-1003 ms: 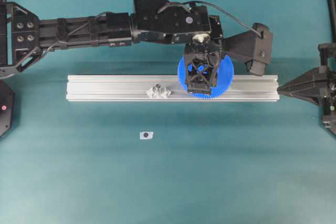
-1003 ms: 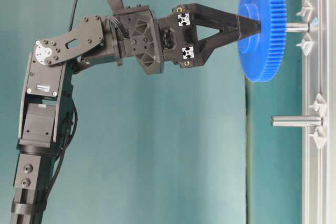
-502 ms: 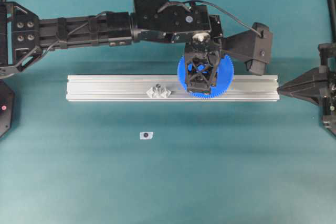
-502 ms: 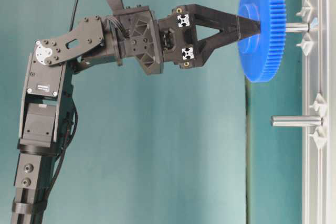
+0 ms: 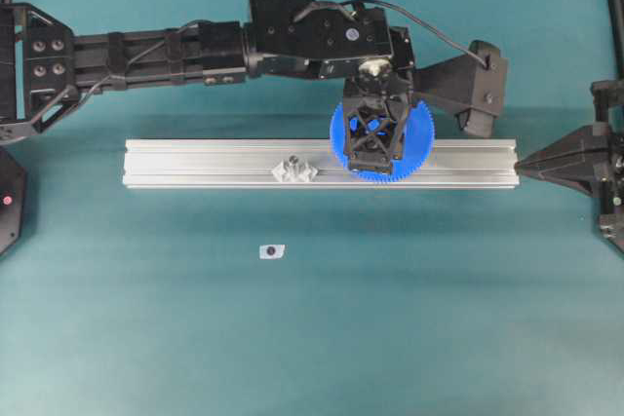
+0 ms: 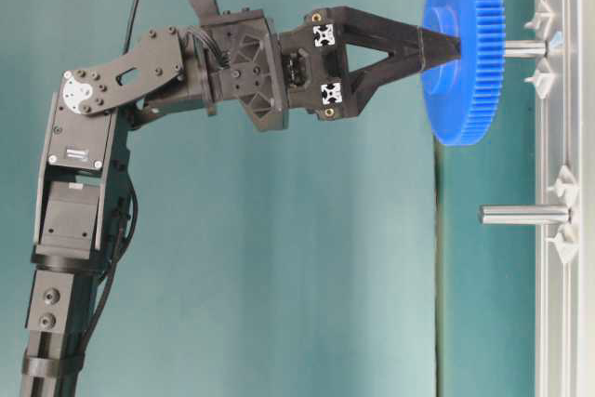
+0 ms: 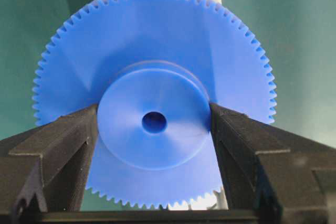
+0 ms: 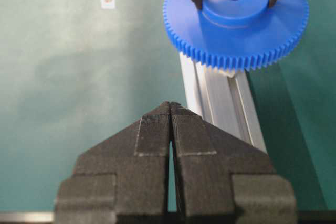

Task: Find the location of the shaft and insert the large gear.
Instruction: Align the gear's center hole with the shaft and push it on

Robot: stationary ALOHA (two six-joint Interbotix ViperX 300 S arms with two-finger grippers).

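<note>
Above the silver rail (image 5: 195, 163), nothing has shifted: the left gripper (image 7: 153, 124) still clamps the large gear (image 7: 152, 103) by its hub, insertion pending; the right gripper (image 8: 171, 109), at 3 o'clock, is closed and empty.

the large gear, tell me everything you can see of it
The large gear is a bright blue toothed disc that looks like plastic, with a raised round hub and a small centre hole. The left claw grips the hub from both sides. It is held flat above the silver rail and is wider than it. In the table-level view a metal shaft shows between gear and rail.
</note>
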